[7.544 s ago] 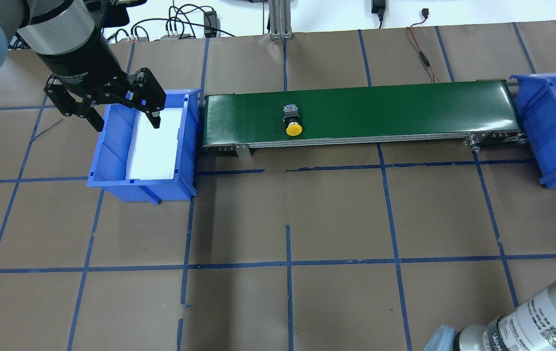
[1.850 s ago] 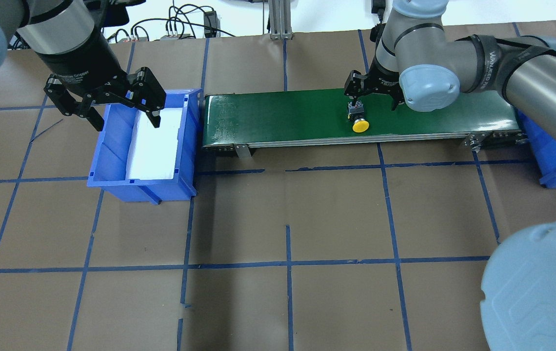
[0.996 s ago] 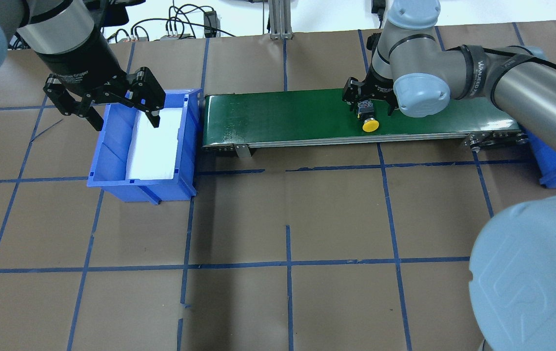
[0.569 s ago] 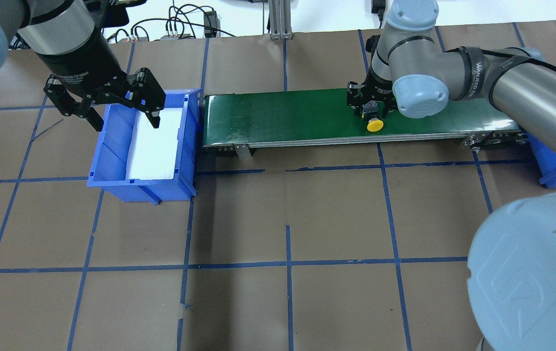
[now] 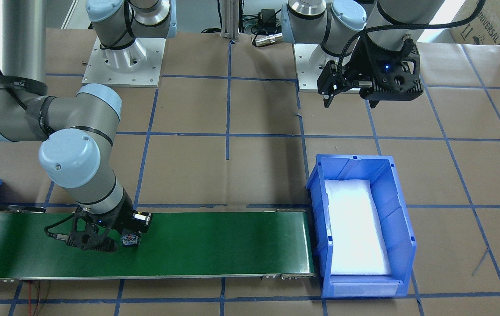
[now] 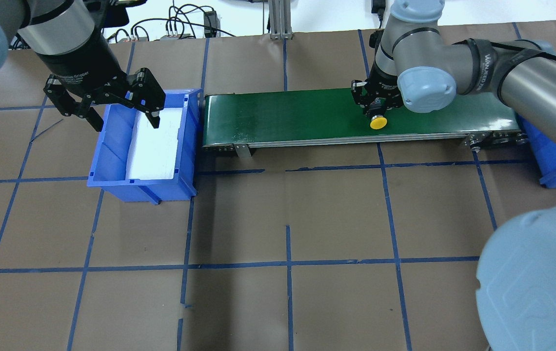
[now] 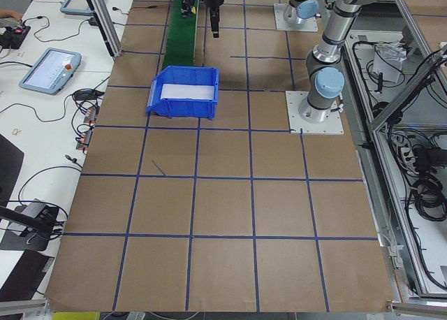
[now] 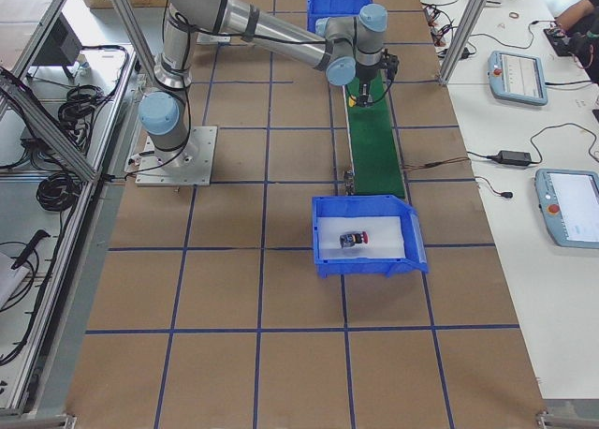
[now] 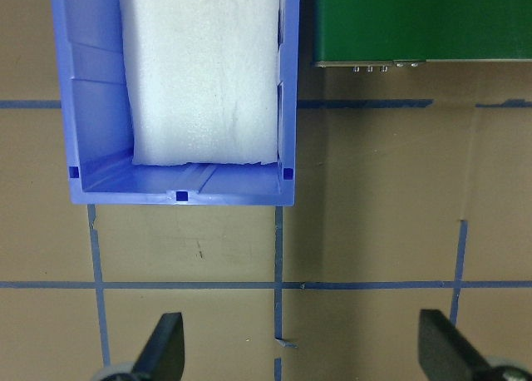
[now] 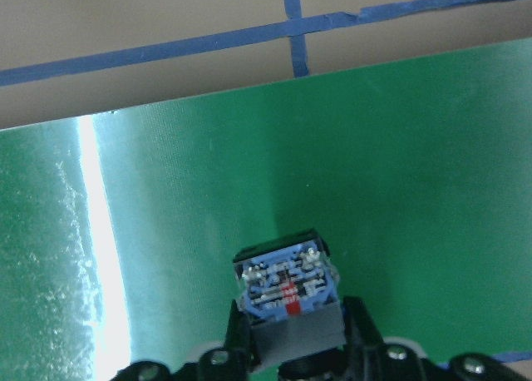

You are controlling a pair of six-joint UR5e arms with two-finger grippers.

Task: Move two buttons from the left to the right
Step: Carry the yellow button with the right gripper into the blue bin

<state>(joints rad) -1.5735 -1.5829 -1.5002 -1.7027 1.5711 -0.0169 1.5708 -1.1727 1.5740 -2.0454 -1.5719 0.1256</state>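
Observation:
The yellow button [image 6: 378, 123] is held just above the green conveyor belt [image 6: 283, 117], cap toward the front edge. My right gripper [image 6: 377, 106] reaches down over it, fingers shut on the sides of its grey contact block [image 10: 287, 294]. The block also shows in the front-facing view [image 5: 130, 240]. The red button [image 8: 353, 239] lies in the right blue bin [image 8: 370, 268]. My left gripper [image 6: 127, 123] hangs open and empty above the left blue bin [image 6: 112, 183], which holds only a white foam pad.
The belt runs between the two bins. The right arm's elbow covers most of the right bin [image 6: 551, 161] in the overhead view. Brown table paper with blue tape lines surrounds everything. Cables lie along the table's far edge.
The yellow button rode the belt to the right. My right arm came in over it, followed it and closed its fingers on the contact block. The left arm has not moved.

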